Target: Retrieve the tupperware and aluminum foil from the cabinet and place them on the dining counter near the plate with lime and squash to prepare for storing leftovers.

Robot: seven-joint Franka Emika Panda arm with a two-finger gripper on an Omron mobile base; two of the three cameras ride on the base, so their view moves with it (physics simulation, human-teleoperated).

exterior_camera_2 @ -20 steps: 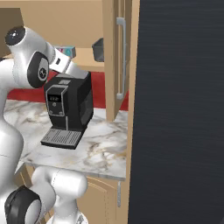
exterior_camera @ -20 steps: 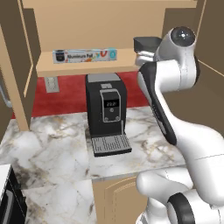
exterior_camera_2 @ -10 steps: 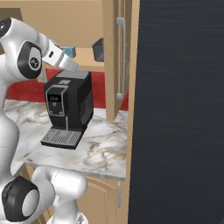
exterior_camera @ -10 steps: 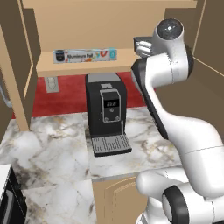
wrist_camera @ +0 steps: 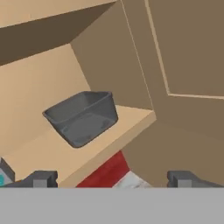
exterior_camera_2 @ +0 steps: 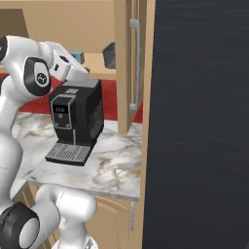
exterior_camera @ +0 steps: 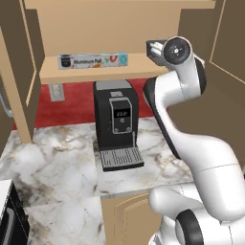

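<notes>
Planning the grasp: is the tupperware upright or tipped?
Upright: the tupperware sits flat on the cabinet shelf, its open top facing up, apparently empty.

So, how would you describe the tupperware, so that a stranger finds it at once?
Look at the open tan cabinet above the black coffee machine. On its shelf, at the right end, sits the tupperware: a dark grey, low, empty tub, unlike the long white-and-blue aluminum foil carton farther left.

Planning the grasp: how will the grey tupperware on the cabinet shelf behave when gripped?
The tupperware looks empty and thin-walled, so probably light; its walls may flex under the fingers. Sitting flat and low on the shelf, it seems likelier to slide than tip.
</notes>
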